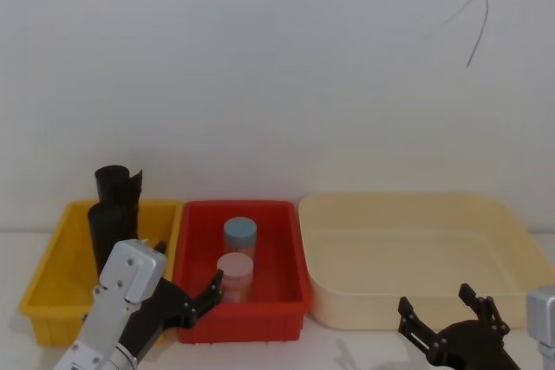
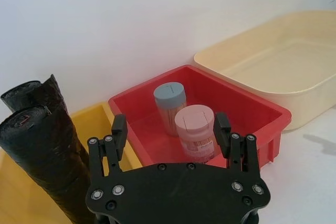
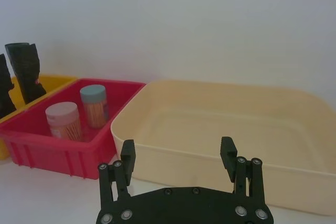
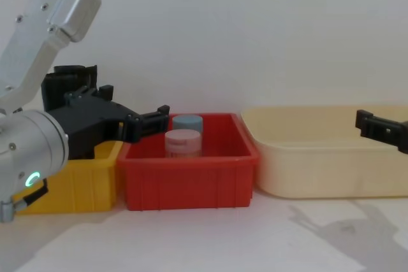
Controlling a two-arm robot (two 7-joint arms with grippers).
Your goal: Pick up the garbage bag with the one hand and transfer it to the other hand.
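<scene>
In the lower left of the head view, the left gripper (image 1: 204, 294) hangs low over the white surface (image 1: 338, 354). Its fingers are spread wide and hold nothing, and they point toward the bins, likely to reach for the garbage bag (image 1: 106, 227). In the lower right, the right gripper (image 1: 438, 302) is spread and empty too, maybe ready to take the bag later. Behind the left gripper, the bag stands upright in the yellow bin (image 1: 50, 288), not picked up yet. Another black roll (image 1: 118, 182) stands behind it. The red bin (image 1: 260, 316) holds two jars (image 1: 234, 273).
</scene>
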